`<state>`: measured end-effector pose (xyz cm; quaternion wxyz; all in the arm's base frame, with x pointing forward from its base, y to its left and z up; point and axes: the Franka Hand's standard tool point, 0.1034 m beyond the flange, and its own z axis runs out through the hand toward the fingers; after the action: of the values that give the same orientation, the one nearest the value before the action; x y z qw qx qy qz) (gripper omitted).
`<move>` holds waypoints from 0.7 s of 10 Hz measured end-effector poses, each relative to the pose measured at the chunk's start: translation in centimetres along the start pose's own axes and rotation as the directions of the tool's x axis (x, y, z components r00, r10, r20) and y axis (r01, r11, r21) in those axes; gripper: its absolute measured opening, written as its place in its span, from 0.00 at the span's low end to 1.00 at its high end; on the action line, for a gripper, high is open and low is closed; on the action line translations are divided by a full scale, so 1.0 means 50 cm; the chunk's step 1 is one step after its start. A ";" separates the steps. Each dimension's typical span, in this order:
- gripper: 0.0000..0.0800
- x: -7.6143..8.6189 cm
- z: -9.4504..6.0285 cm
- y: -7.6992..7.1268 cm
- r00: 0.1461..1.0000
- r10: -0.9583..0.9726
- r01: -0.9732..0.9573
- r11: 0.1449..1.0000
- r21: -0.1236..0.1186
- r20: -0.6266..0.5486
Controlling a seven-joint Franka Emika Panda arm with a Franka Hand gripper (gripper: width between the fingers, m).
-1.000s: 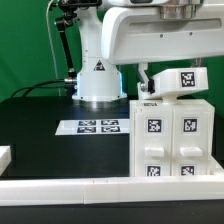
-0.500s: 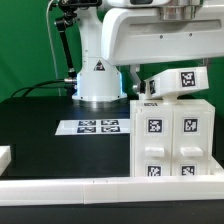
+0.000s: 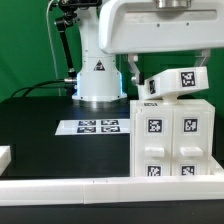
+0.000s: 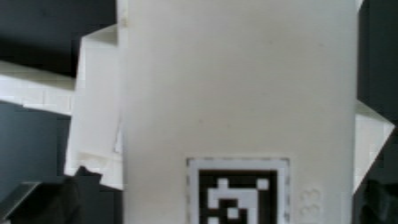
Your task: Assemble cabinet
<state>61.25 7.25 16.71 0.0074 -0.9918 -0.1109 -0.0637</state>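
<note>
We found the cabinet (image 3: 170, 140) standing on the bench (image 3: 45, 125) at the exterior view's right, close beside the marker board (image 3: 98, 127) lying flat near the middle. On its body rested a tagged top piece (image 3: 185, 80), not level but tipped, with its end at the exterior view's right higher than the other. The tool (image 3: 162, 82) hung directly over that piece. The left of the two fingers we could make out stood just beside the piece's lower end, with no contact that we could see, so we read the tool as open and holding nothing. In the wrist view the piece (image 4: 214, 100) filled the middle as a long white slab, and its long axis seemed to run straight under the tool. We judged that the next move turned on this: the piece lay straight below, tilted, and any grip or press would have to come down square to that slope.
</note>
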 end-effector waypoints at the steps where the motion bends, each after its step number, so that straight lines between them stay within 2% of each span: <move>1: 1.00 0.004 -0.003 0.005 0.997 -0.002 0.000 1.000 -0.013 -0.081; 4: 1.00 0.005 -0.007 0.019 0.971 -0.024 0.013 0.999 -0.051 -0.239; 7: 1.00 0.025 0.003 0.020 0.976 -0.027 0.017 0.999 -0.047 -0.215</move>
<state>62.68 6.57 16.72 -0.0037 -0.9776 -0.1189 -0.1735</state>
